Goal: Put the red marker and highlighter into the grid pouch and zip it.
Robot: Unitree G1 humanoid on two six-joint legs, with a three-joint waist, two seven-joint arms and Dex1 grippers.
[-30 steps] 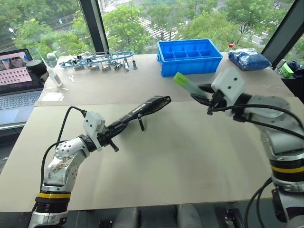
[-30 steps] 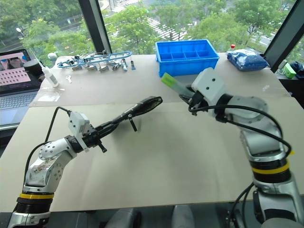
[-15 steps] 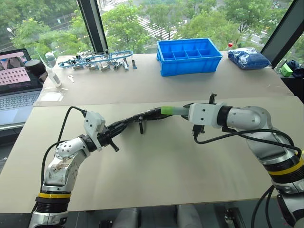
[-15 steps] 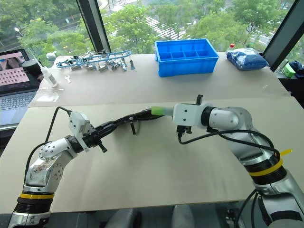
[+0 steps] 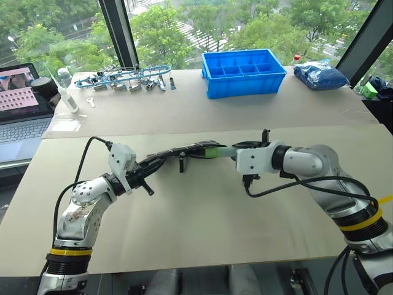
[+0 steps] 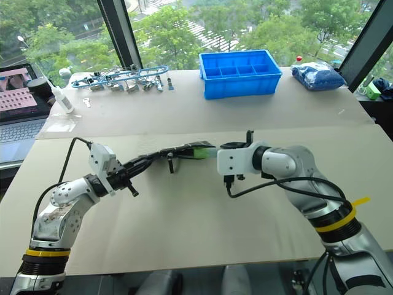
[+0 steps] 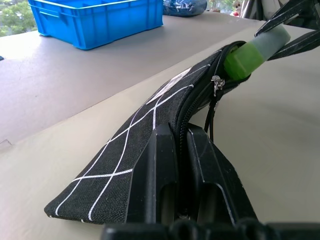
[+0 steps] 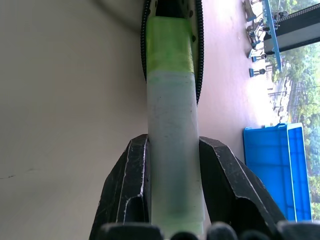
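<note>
The grid pouch (image 5: pixel 174 153), black with white lines, is held level above the table, its zipper open. My left gripper (image 5: pixel 145 173) is shut on its rear end; in the left wrist view both fingers (image 7: pixel 165 165) clamp the fabric. My right gripper (image 5: pixel 238 147) is shut on the highlighter (image 8: pixel 170 120), a pale translucent pen. Its green cap (image 7: pixel 243 60) sits at the pouch's open mouth (image 8: pixel 172 15), just entering it. The black pull strap (image 5: pixel 182 164) hangs under the pouch. The red marker is hidden.
A blue compartment bin (image 5: pixel 244 72) stands at the back of the table, a blue bag (image 5: pixel 322 75) to its right. Metal clips and a blue cord (image 5: pixel 126 78) lie at the back left, near a white bottle (image 5: pixel 69 98) and a laptop (image 5: pixel 21 101).
My right gripper came down and leftward with the highlighter, rolling its wrist, and brought the green cap from up in the air to the pouch's mouth. The left arm stayed still, but the pouch's open end bent down.
</note>
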